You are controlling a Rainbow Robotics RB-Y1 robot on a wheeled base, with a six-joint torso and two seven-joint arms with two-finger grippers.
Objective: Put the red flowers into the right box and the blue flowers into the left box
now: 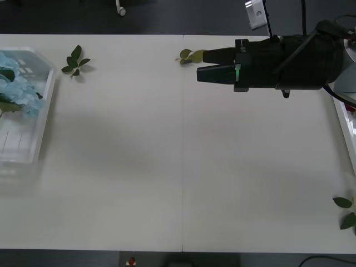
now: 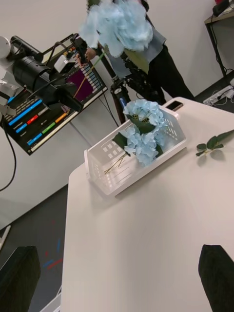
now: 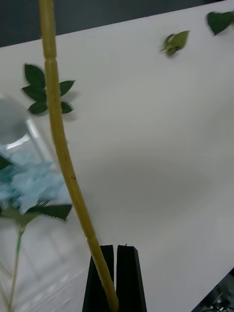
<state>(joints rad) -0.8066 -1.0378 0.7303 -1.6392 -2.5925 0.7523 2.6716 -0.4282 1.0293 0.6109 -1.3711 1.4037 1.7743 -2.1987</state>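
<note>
My left gripper (image 3: 115, 251) is shut on the yellow-green stem (image 3: 61, 131) of a blue flower, whose pale fluffy head (image 2: 117, 22) is held high above the table's left end. More blue flowers (image 1: 16, 92) lie in the left box (image 1: 47, 105), a white slotted basket (image 2: 112, 178) at the table's left edge. The right gripper (image 1: 200, 65) hovers open over the far middle-right of the table, pointing left, with nothing between its black fingers. Just the rim of the right box (image 1: 344, 128) is visible at the right edge. A bit of red flower shows in the right box.
Loose green leaf sprigs lie at the far left (image 1: 75, 61), by the right gripper's tips (image 1: 192, 55) and at the near right edge (image 1: 346, 211). The white table (image 1: 183, 167) is bare in the middle. Equipment stands beyond the table's left end.
</note>
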